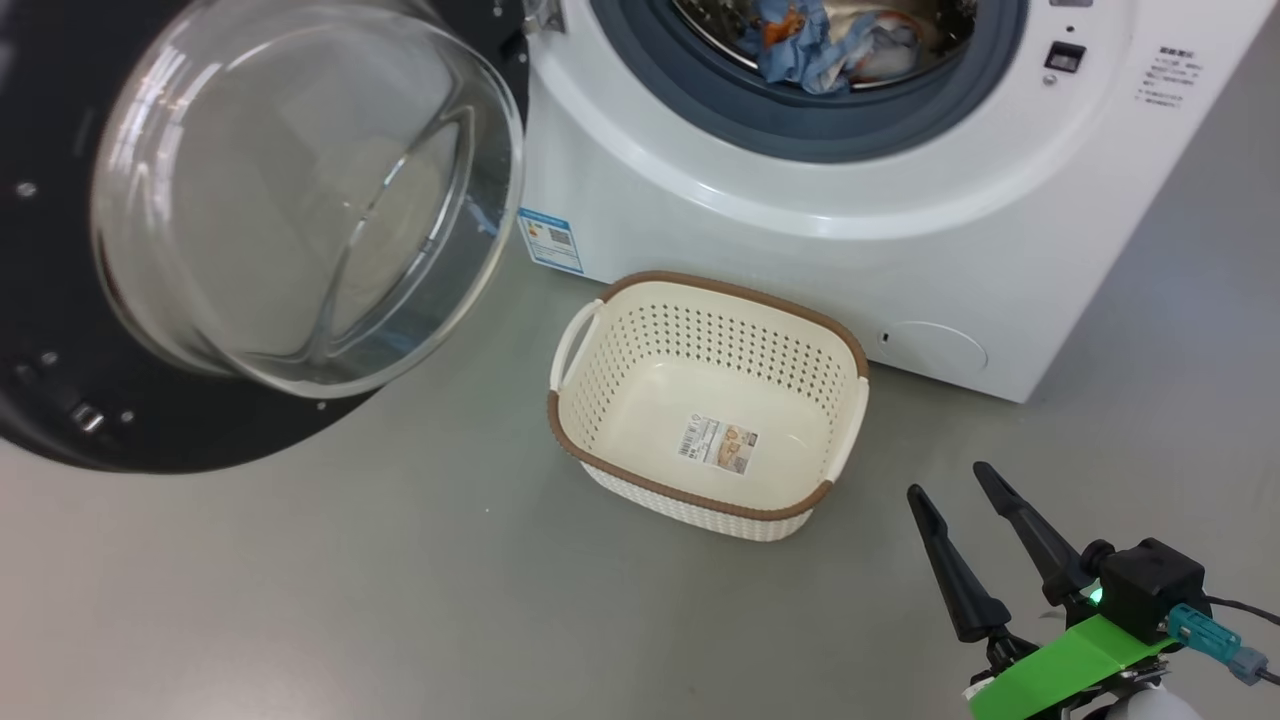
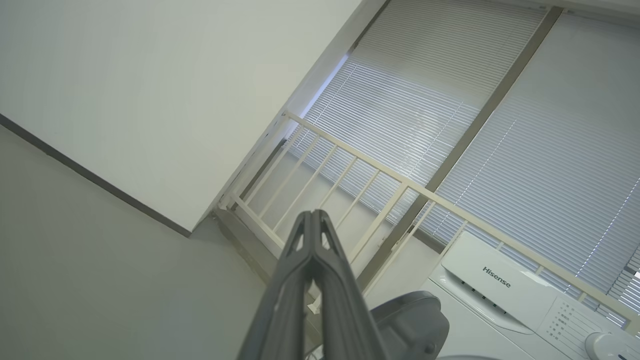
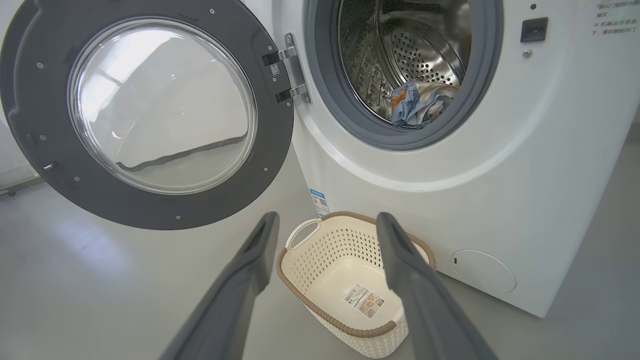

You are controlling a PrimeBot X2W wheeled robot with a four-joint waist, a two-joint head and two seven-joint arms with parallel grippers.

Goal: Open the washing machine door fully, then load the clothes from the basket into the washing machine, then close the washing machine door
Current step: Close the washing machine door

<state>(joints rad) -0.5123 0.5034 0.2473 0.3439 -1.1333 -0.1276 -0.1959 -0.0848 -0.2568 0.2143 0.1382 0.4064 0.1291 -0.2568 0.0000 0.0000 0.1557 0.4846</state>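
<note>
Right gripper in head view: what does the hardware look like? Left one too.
Right gripper: two long black fingers tapering to points, a black boxy housing with a small green light, a bright green bracket, a teal connector and a dark cable. Left gripper: same dark grey fingers, with triangular cut-outs near the tips.

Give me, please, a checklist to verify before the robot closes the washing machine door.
1. Clothes loaded in the drum: ok.
2. Basket emptied, only its label inside: ok.
3. No fabric on the grey seal: cannot tell; the bundle lies close to the front edge.
4. Washing machine door swung wide open and nothing holding it: ok.
5. Basket low enough to clear the door's swing: cannot tell.
6. Right gripper with fingers apart and empty, left gripper with fingers together and empty: ok.
</note>
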